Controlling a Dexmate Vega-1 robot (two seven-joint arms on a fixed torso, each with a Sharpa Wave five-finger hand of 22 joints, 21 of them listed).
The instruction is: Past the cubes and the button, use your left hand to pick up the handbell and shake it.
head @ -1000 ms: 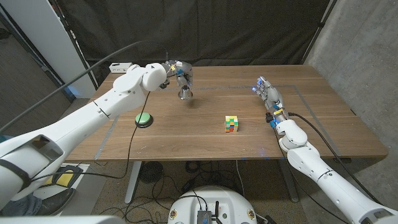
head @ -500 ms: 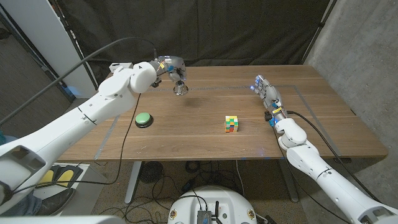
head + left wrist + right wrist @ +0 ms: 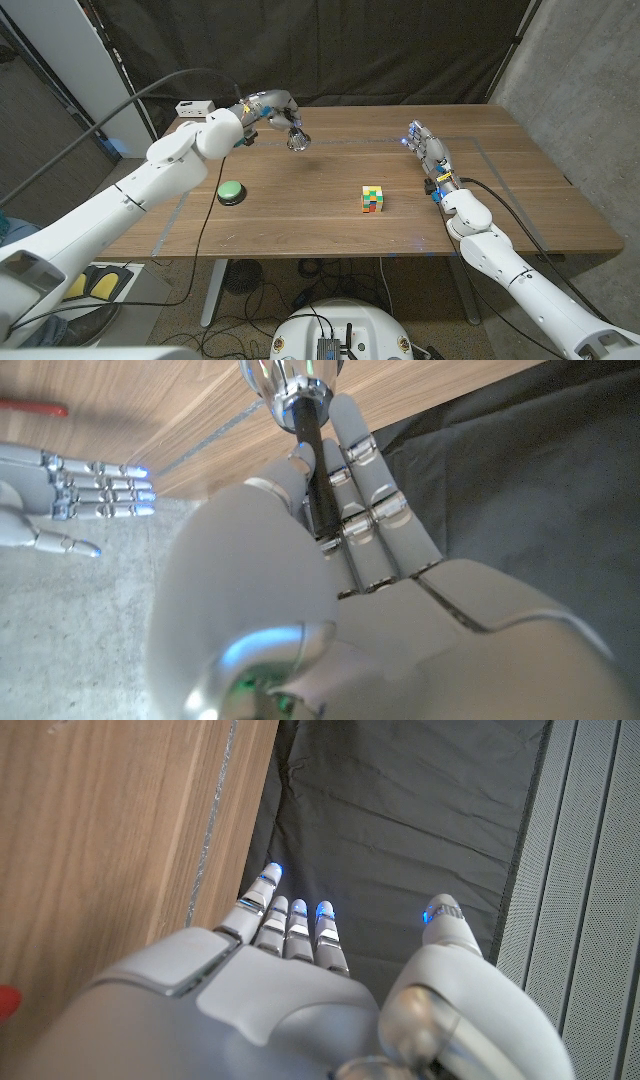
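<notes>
Near bench edge: multicolour cube [image 3: 372, 198] mid-bench, green button [image 3: 231, 191] to its left, both untouched. Right hand [image 3: 428, 151] idle at the right side, fingers straight and together, holding nothing. Far back-left: left hand [image 3: 268, 108] holds handbell [image 3: 297, 139] above the bench, fingers [image 3: 372, 510] wrapped round the black handle, bell mouth tilted down-right, free to shake.

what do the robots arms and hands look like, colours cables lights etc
Both arms are glossy white rounded shells with darker gaps at the joints. The left hand and right hand are pale grey with silver metal bands across the fingers and blue lights at the fingertips. A thin black cable hangs from the left arm, and another trails beside the right forearm.
</notes>
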